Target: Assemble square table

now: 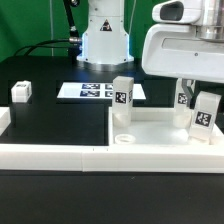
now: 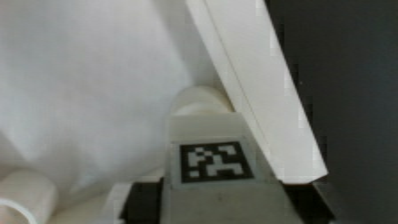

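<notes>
The square tabletop [image 1: 160, 128] is a white slab with a raised rim, lying at the exterior view's right. One white tagged leg [image 1: 122, 95] stands upright at its far left corner and another [image 1: 183, 96] at its far right. My gripper [image 1: 203, 98] is shut on a third leg [image 1: 205, 113] and holds it upright over the slab's right side. In the wrist view this leg [image 2: 217, 150] sits between my dark fingers [image 2: 153, 203], next to the slab's rim [image 2: 249, 80]. A fourth leg [image 1: 21, 92] lies loose at the left.
The marker board [image 1: 92, 90] lies behind the slab. A long low white border wall [image 1: 60, 155] runs along the front, with a short piece [image 1: 4, 120] at the left. The robot base [image 1: 104, 40] stands at the back. A round socket [image 1: 124, 137] shows in the slab's near left corner.
</notes>
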Available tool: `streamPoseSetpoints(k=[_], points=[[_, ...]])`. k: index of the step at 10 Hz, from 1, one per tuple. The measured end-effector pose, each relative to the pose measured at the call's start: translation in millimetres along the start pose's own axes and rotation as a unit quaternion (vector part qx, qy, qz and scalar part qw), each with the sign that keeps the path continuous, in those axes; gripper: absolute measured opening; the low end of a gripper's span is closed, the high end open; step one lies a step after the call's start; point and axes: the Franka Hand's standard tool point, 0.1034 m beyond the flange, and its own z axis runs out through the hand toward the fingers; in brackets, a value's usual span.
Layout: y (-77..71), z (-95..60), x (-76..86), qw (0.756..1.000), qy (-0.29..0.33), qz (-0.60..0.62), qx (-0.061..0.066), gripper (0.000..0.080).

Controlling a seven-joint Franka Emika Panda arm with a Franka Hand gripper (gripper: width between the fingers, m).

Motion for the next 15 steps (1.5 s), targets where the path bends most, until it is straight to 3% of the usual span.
streamPoseSetpoints(k=[2,6,7,8,9,11,12,14,15], points=[[0.6,0.9,0.0,0.987,0.004,0.16,0.003,0.0292],[1.3,1.1,1.7,0.911,-0.033,0.41,0.022,0.0292],[1.8,1.4,2.3,0.882,-0.043,0.469,0.026,0.0292],[1.5,1.8,1.3,0.876,-0.044,0.481,0.025,0.0292],[1.4,1.8,1.1,0.883,-0.044,0.466,0.026,0.0292],[-0.7,3.7,0.5,0.925,-0.032,0.375,0.041,0.0599],[1.1,5.1,2.2,0.964,-0.023,0.259,0.049,0.0637],[-0.7,5.9,-3.3,0.993,-0.014,0.108,0.048,0.0637],[-0.2,6.2,-2.8,0.996,-0.013,0.08,0.048,0.0648]])
